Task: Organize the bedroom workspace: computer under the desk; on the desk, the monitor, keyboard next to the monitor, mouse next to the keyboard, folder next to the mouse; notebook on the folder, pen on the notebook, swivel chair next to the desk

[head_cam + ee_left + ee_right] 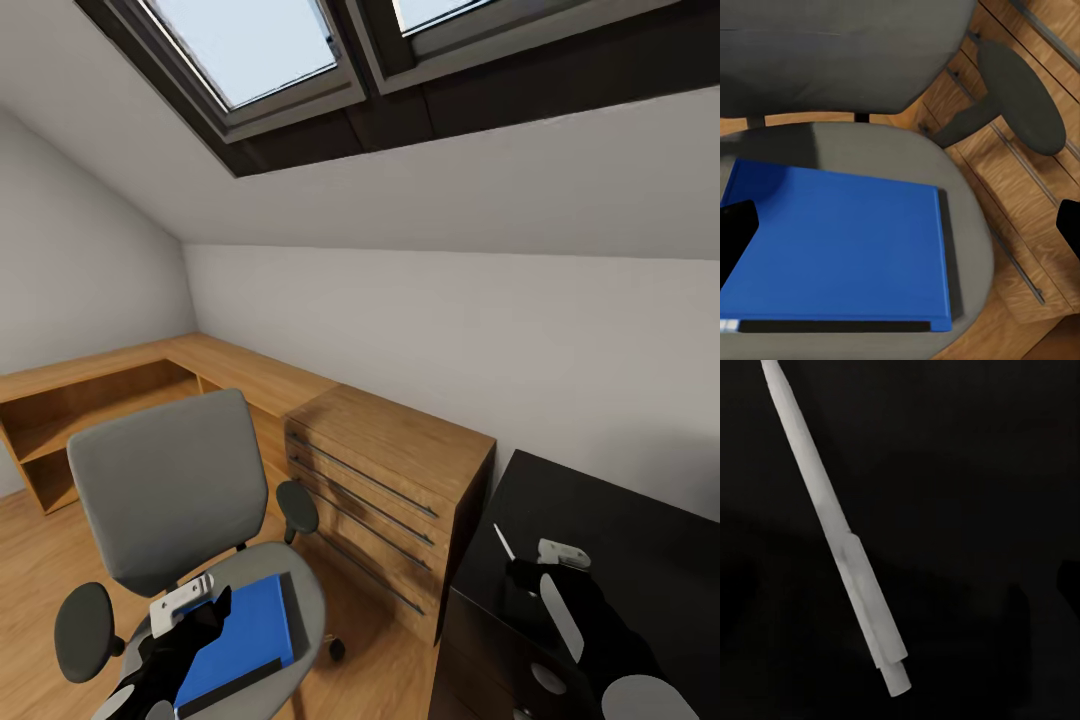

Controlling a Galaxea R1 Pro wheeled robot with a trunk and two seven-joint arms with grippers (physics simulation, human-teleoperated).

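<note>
From the head view, a wooden drawer unit [385,490] stands between the swivel chair [165,500] and the black desk [620,540]. The blue folder [245,635] lies on the chair seat under the left gripper [190,615].

Left wrist view: its fingers [735,229] spread wide above the folder [840,240] — not touching.

Right wrist view: a white pen [844,540] against black (right gripper's state: cannot tell).

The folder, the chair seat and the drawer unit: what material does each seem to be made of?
The folder looks like smooth blue plastic or coated board with an even matte surface. The chair seat looks like grey fabric, dull and soft-edged. The drawer unit shows wood grain, so wood or veneer, with dark bar handles.
</note>
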